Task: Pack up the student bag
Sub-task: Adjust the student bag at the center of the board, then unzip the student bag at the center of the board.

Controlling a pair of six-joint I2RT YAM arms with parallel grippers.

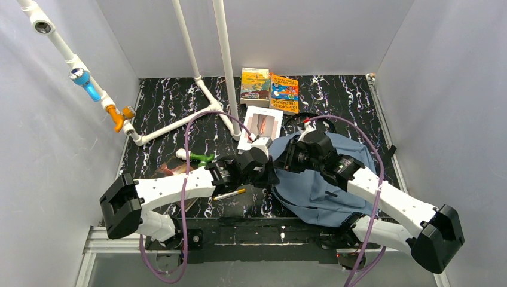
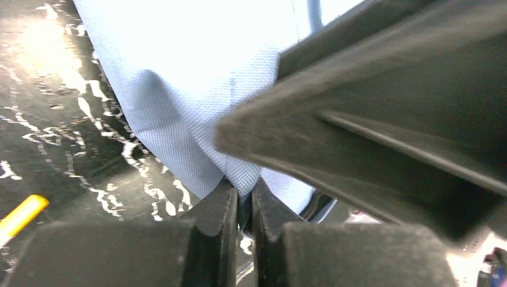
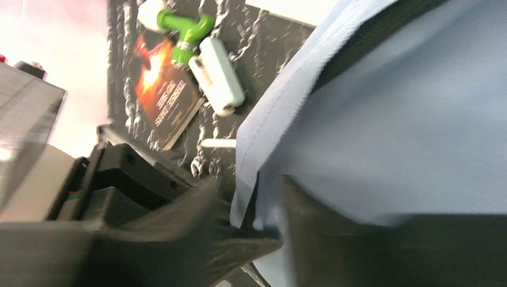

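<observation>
The student bag [image 1: 326, 191] is a slate-blue fabric backpack lying flat at the near right of the table. My left gripper [image 1: 270, 170] sits at its left edge. In the left wrist view the jaws [image 2: 244, 194] are shut on a fold of the bag's fabric [image 2: 179, 89]. My right gripper [image 1: 286, 156] is over the bag's upper left corner, close beside the left one. In the right wrist view its fingers [image 3: 272, 233] stand slightly parted, with the bag's hemmed edge [image 3: 406, 119] between them.
Two colourful books [image 1: 255, 85] [image 1: 284, 92] stand at the back wall, with a white book [image 1: 261, 125] in front of them. A green and white object [image 1: 197, 157], a dark red book [image 3: 167, 98] and a yellow pen [image 1: 229, 194] lie near the left arm. White pipes [image 1: 179, 122] cross the back left.
</observation>
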